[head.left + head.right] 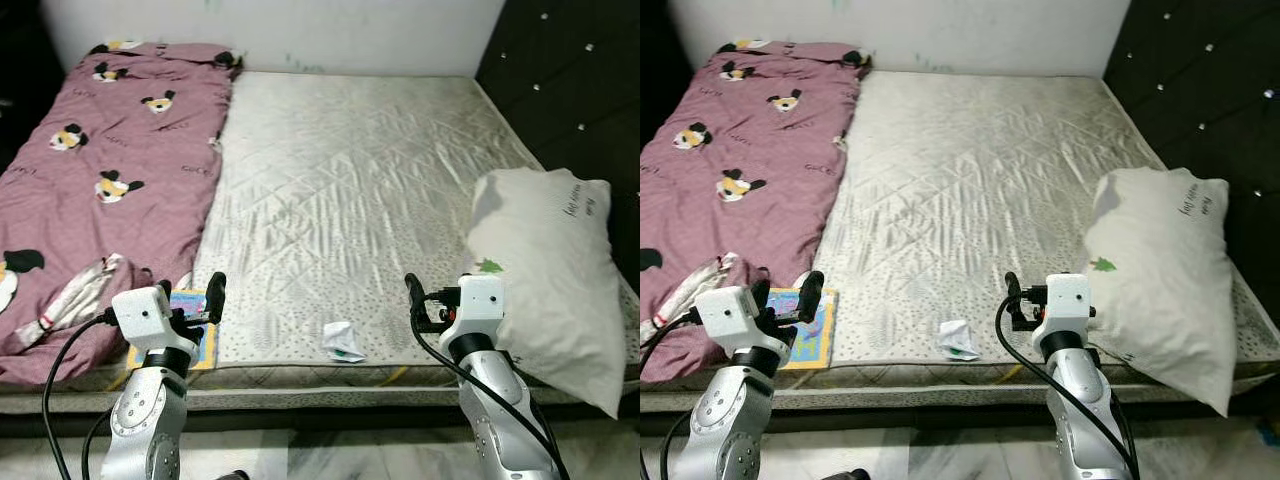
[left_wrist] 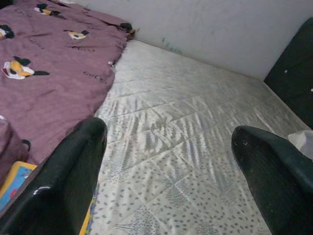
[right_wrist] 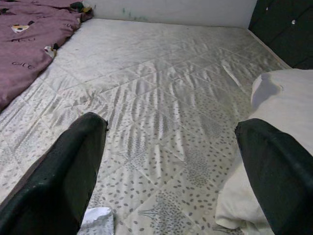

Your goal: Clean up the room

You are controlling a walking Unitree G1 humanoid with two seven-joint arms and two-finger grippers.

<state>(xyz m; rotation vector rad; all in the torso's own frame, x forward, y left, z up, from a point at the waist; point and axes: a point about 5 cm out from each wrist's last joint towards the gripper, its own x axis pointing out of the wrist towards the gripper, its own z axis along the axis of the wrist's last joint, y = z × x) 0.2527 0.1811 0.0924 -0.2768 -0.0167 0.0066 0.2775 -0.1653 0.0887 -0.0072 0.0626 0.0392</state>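
Note:
A bed with a pale quilted mattress [image 1: 350, 170] lies before me. A purple blanket [image 1: 110, 170] with cartoon prints covers its left side. At the right edge rests a white pillow [image 1: 550, 280]. A crumpled white paper [image 1: 343, 342] lies near the mattress's front edge, between my two arms. On the front left corner is a colourful book [image 1: 805, 325]. My left gripper [image 1: 200, 303] hovers over the book, open and holding nothing. My right gripper [image 1: 432, 300] is open and holds nothing, just left of the pillow and right of the paper [image 3: 95, 219].
A dark padded headboard [image 1: 570, 80] runs along the bed's right side, and a white wall [image 1: 300, 30] stands behind. A striped white cloth [image 1: 75, 295] is bunched at the blanket's front end. Pale floor [image 1: 330, 455] shows below the bed's front edge.

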